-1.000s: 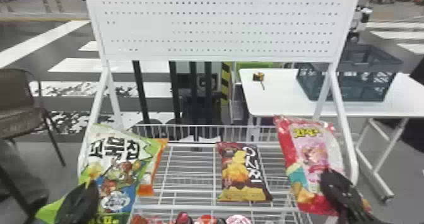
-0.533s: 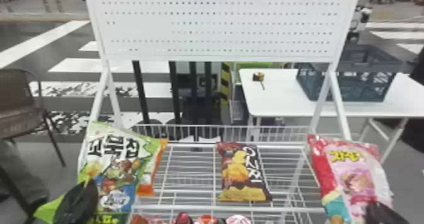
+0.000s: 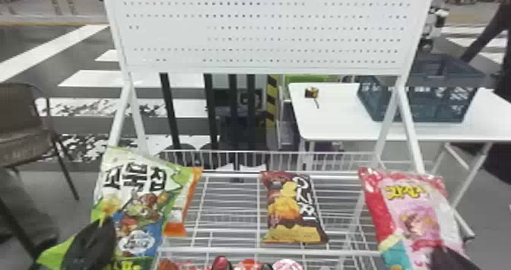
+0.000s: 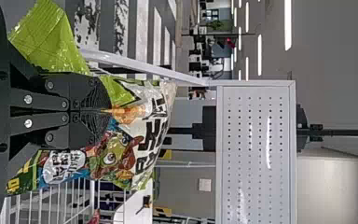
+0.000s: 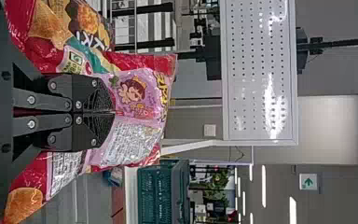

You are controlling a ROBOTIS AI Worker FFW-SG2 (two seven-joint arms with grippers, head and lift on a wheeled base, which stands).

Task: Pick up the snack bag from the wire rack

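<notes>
Snack bag in left pincer, pink bag in right pincer

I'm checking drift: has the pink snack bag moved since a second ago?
Yes: the pink snack bag shifted right in the head view, farther from the brown bag on the wire rack.

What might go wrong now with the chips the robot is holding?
The pink and red bag is pinched in the right gripper, and its film is creased there, so squeezing harder might crush chips.

The green and white bag, held by the left gripper, overlaps the orange bag in the head view; it might bump that one if it swings.

Either held bag might slip, since each is gripped at one spot.
</notes>
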